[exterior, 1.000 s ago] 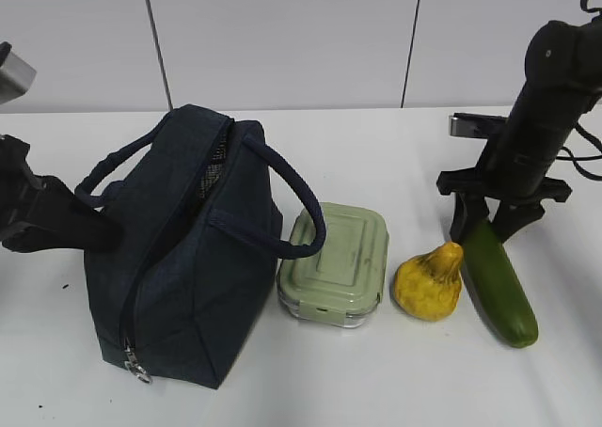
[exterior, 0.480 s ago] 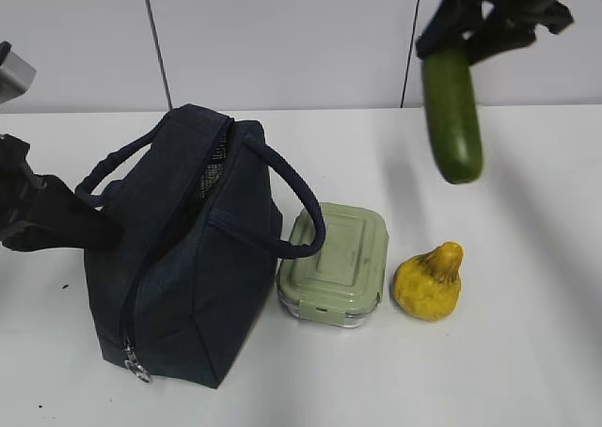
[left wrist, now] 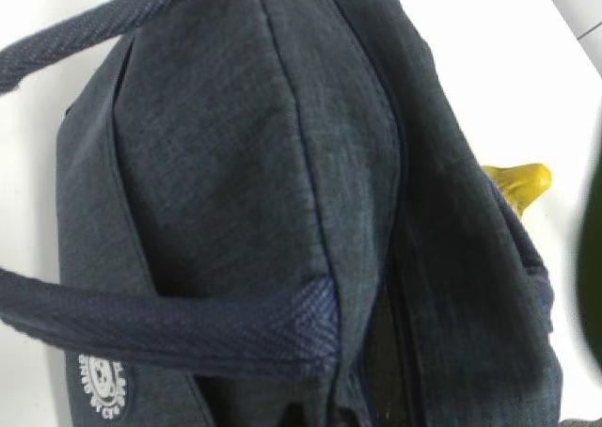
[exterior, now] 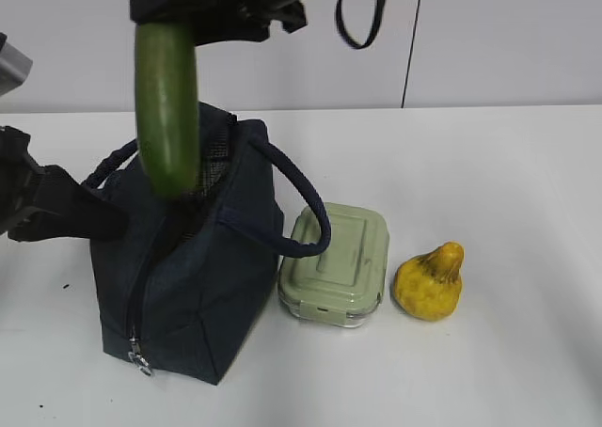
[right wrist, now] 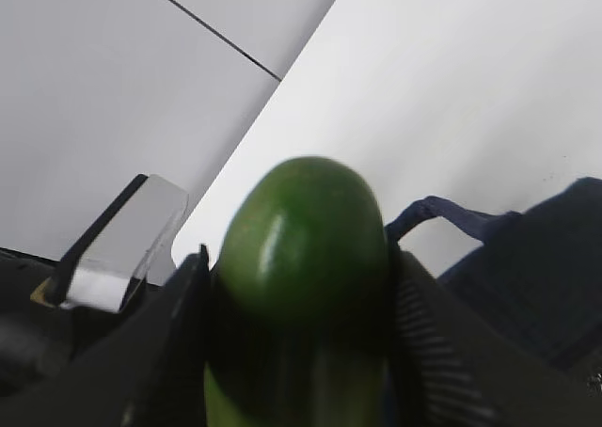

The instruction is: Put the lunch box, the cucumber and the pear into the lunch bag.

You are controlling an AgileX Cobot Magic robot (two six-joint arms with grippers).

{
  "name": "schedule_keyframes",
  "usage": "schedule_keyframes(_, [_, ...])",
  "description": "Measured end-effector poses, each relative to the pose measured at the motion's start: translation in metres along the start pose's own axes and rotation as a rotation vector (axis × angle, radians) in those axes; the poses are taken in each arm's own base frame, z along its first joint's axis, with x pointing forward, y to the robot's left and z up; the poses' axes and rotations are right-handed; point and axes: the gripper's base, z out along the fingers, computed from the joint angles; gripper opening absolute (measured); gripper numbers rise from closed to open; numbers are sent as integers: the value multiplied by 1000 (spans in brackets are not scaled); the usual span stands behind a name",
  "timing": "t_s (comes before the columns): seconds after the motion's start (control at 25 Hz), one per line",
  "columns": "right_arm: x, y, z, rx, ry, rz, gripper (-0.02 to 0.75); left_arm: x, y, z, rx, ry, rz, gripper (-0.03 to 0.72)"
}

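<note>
The navy lunch bag point(exterior: 193, 276) stands at the left of the white table, its top zipper slit partly open. Directly above that slit the dark green cucumber point(exterior: 167, 107) hangs upright, its lower end level with the bag's top. My right gripper point(exterior: 177, 11) is shut on its upper end; in the right wrist view the fingers point(right wrist: 183, 300) flank the cucumber point(right wrist: 306, 258). My left gripper point(exterior: 102, 222) is shut against the bag's left wall, its tips hidden in the fabric point(left wrist: 235, 164). To the bag's right lie the green-lidded lunch box point(exterior: 337, 262) and then the yellow pear point(exterior: 430, 281).
One bag handle point(exterior: 306, 211) arches over toward the lunch box lid; the other handle point(exterior: 113, 164) loops out to the left. A black cable point(exterior: 362, 23) dangles from the right arm at the top. A grey panelled wall point(exterior: 489, 41) backs the table.
The right gripper lifted the cucumber off the table at the right and carried it up and leftward to above the bag. The bag's top has shifted slightly. The left arm stayed put.
</note>
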Motion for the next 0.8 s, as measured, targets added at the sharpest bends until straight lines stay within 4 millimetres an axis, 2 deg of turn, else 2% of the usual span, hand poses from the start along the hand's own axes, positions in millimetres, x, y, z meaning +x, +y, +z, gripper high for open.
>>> schedule_keyframes(0.16, [10,-14,26,14,25,-19,386,-1,0,0,1,-16,-12,-15])
schedule_keyframes(0.28, [19,-30,35,69,72,-43,386,-2,0,0,-2,-20,-14,-15])
schedule_keyframes(0.44, [33,-46,39,154,143,-89,386,-3,1,0,-10,-28,-15,-15])
schedule_keyframes(0.64, [40,-53,40,195,192,-126,393,-3,1,0,-14,-33,-17,-15])
schedule_keyframes(0.72, [40,-53,40,194,192,-129,436,-3,1,0,-15,-34,-17,-15])
schedule_keyframes(0.8, [40,-53,40,193,194,-130,516,-3,1,0,-16,-35,-17,-15])
